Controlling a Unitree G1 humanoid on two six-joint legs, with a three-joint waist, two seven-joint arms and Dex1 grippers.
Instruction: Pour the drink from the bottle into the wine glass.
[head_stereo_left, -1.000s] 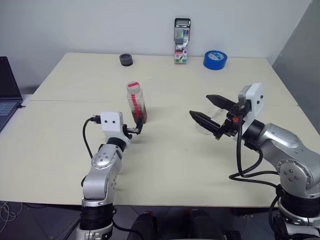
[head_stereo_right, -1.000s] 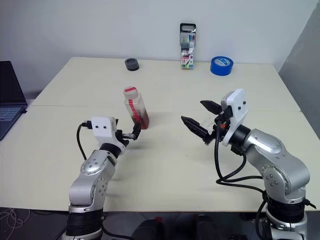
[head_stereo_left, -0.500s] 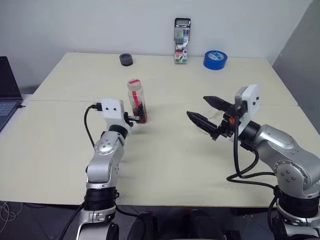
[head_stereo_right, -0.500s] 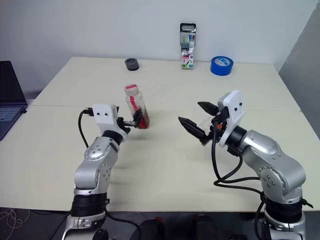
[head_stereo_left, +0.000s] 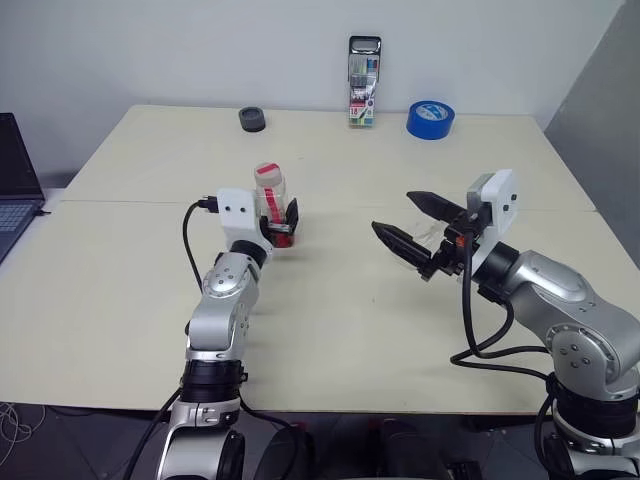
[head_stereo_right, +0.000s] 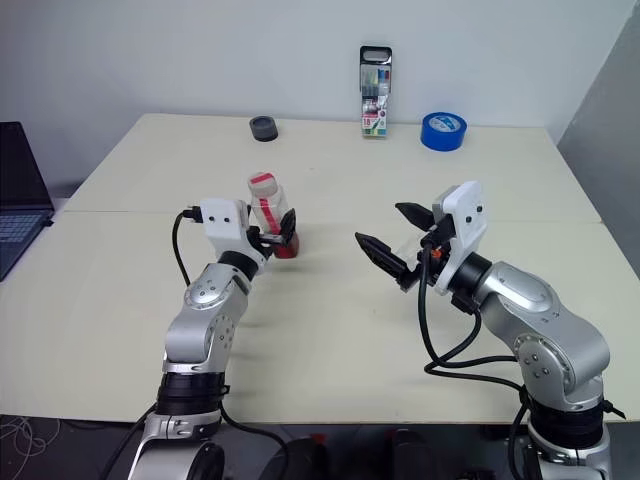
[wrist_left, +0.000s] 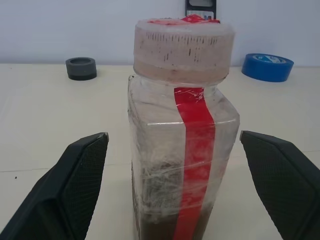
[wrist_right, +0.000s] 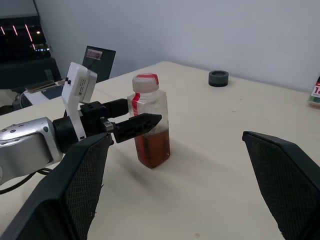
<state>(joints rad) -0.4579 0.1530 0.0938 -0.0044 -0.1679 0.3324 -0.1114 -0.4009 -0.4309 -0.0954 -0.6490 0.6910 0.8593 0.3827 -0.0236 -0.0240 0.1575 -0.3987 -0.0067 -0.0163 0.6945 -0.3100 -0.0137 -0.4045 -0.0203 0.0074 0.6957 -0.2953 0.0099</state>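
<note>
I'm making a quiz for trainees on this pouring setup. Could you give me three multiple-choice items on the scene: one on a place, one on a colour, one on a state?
1. Where is the bottle?
A. Between the open fingers of the left gripper
B. Inside the right gripper
C. Lying beside the blue tape roll

2. What colour is the strip down the bottle's side?
A. Green
B. Red
C. Black

3. What state is the bottle in?
A. Uncapped and tipped
B. Fallen on the table
C. Upright with its cap on

Answers: 1 A, a black finger shows on each side of it, apart from it. 2 B, the left wrist view shows the red strip. 3 C, it stands with the cap in place.
</note>
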